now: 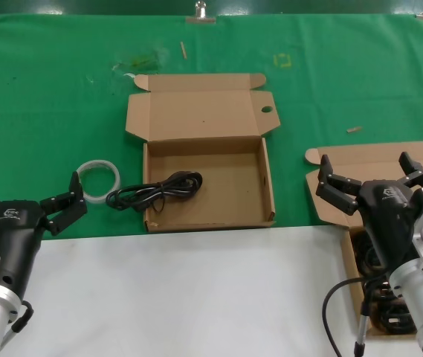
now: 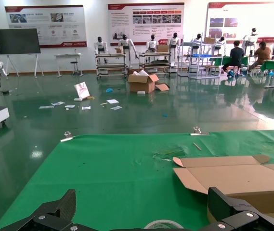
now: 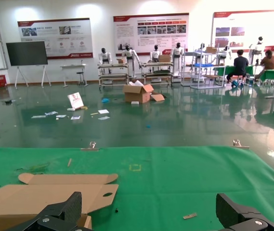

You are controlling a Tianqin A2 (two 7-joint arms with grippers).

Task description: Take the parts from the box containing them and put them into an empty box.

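Right gripper (image 1: pixel 367 178): spread, empty, directly above the full box (image 1: pixel 360 245) at the bench's right edge; cords (image 1: pixel 378 312) lie below it. Left gripper (image 1: pixel 29 199): spread, idle. Holed box (image 1: pixel 259 186): centre, one cord (image 1: pixel 155 192) draped over its left wall.

Both boxes are matt brown cardboard: the holed-lid box (image 1: pixel 207 175) at centre, the other box (image 1: pixel 360 186) at right. The cord (image 1: pixel 155 192) looks smooth black rubbery plastic. The green table cloth (image 1: pixel 47 97) is matt fabric; the ring (image 1: pixel 98 178) translucent white plastic.
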